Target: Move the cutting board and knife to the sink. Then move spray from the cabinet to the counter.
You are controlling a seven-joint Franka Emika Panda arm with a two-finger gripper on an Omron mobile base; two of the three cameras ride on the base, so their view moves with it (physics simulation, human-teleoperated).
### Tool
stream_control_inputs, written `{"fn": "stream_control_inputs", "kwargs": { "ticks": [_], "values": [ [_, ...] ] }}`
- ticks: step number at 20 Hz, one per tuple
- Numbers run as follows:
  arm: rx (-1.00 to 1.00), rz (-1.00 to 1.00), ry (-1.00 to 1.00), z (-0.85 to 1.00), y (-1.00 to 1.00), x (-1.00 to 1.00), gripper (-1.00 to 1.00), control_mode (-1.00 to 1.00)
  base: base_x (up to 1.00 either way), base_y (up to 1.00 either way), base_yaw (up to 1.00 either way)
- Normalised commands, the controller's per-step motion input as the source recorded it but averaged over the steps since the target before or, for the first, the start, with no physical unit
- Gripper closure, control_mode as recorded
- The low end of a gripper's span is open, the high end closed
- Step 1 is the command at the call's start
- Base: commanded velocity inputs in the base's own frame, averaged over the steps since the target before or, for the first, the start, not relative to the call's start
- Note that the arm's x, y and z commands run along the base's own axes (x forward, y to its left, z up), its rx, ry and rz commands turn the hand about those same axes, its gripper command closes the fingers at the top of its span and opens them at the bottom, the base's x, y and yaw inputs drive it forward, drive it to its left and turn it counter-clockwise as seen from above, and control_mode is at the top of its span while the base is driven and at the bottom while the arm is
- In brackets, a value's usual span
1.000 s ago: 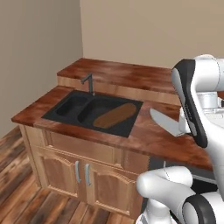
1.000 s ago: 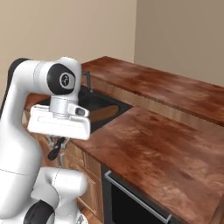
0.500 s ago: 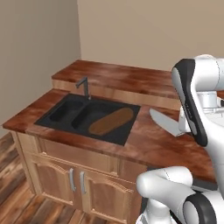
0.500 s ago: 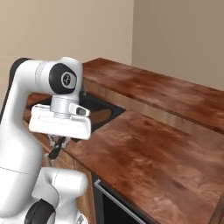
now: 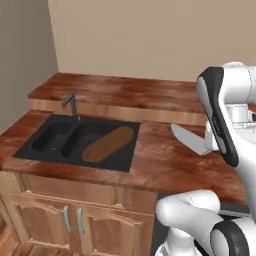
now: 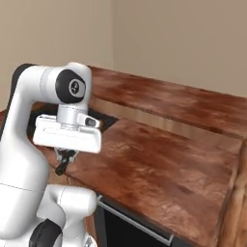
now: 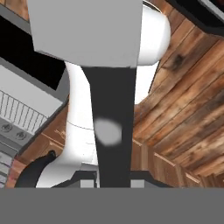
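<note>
Cutting board (image 5: 108, 144) in sink (image 5: 60, 159), knife (image 5: 188, 138) held

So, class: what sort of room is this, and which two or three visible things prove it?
It is most likely a kitchen, computer-rendered. A dark double sink with a faucet is set into a long wood-grain counter, a cutting board lies in the sink, and lower cabinets sit beneath.

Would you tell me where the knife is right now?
The knife is held in the gripper, above the floor in front of the counter.
</note>
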Motion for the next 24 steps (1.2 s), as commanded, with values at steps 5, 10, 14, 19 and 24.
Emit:
{"fn": "stream_control_inputs", "kwargs": {
  "ticks": [5, 10, 14, 19, 24],
  "values": [
    [0.0, 0.0, 0.0, 0.0, 0.0, 0.0, 1.0, 1.0, -0.01, 0.32, -0.67],
    [0.0, 0.0, 0.0, 0.0, 0.0, 0.0, 1.0, 1.0, -0.32, 0.93, -0.57],
    [0.0, 0.0, 0.0, 0.0, 0.0, 0.0, 1.0, 1.0, -0.17, 1.0, -0.29],
    [0.0, 0.0, 0.0, 0.0, 0.0, 0.0, 1.0, 1.0, 0.02, 1.0, 0.02],
    [0.0, 0.0, 0.0, 0.0, 0.0, 0.0, 1.0, 1.0, 0.02, 1.0, 0.48]
  ]
}}
